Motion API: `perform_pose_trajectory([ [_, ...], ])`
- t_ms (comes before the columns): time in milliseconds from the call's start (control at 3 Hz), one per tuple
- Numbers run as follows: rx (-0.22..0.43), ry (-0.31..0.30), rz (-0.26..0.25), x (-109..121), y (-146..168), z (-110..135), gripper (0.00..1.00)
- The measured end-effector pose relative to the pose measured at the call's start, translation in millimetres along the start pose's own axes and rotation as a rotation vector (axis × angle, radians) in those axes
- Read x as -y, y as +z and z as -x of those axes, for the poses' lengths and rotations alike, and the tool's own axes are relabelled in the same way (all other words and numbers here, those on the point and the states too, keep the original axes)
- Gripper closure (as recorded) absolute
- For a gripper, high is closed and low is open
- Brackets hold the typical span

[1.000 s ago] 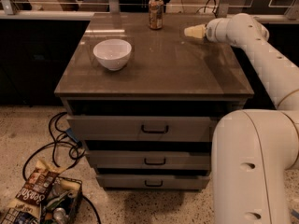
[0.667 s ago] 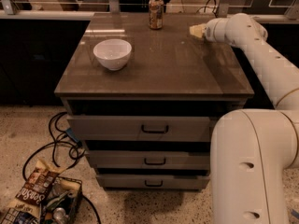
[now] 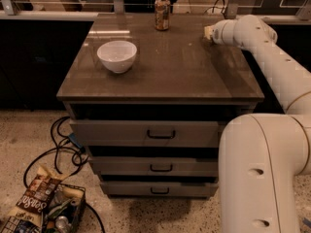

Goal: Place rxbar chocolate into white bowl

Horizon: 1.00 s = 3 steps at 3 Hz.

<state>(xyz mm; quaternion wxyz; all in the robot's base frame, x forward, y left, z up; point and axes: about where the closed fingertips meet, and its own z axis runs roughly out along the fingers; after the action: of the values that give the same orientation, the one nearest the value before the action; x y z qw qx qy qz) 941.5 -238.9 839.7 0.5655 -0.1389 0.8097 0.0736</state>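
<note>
The white bowl stands empty on the left part of the brown cabinet top. The rxbar chocolate does not show anywhere in the camera view; it is hidden or out of view. My gripper is at the far right of the cabinet top, just past the white wrist, low over the surface and well to the right of the bowl. Only its pale tip shows, and it seems closed on something.
An upright tan drink can stands at the back middle of the top. The cabinet has three drawers in front. Cables and a basket with snack bags lie on the floor at lower left. My white arm fills the right side.
My gripper has closed and hardly moved otherwise. The bowl and the can have not moved.
</note>
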Motion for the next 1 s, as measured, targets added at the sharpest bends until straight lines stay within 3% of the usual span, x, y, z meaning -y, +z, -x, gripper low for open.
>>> perform_pose_trajectory([
  [333, -0.002, 0.000, 0.003, -2.0, 2.1, -1.6, 1.00],
  [1000, -0.007, 0.001, 0.009, -6.2, 6.2, -4.8, 0.58],
])
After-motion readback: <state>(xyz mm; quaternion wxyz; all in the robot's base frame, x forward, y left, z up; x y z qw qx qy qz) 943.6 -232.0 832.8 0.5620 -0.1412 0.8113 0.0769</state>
